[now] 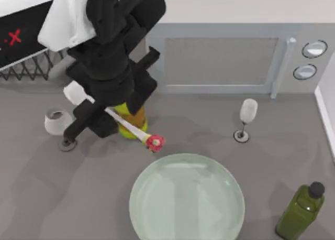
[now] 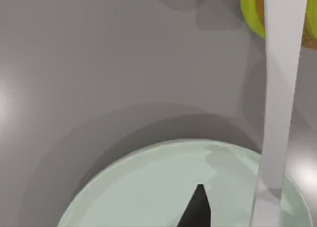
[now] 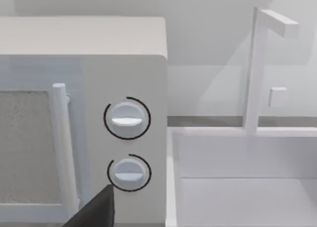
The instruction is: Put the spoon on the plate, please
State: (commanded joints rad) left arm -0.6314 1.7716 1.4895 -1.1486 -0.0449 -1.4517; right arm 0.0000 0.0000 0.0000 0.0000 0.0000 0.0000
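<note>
the left gripper (image 1: 107, 111) is closed on the spoon (image 1: 133, 128), holding it by the middle of the handle above the table (image 1: 47, 193). the white bowl of the spoon points to the left, and the red-pink knob hangs just past the far-left rim of the plate (image 1: 187, 198). a yellow-green bottle (image 1: 132, 119) stands under the spoon. the right wrist view looks at the microwave (image 3: 99, 113), and i cannot tell the state of the right gripper (image 3: 96, 212).

Plate (image 1: 187, 203) top bare; wine glass (image 1: 247, 117), green bottle (image 1: 302, 211) flank right.
</note>
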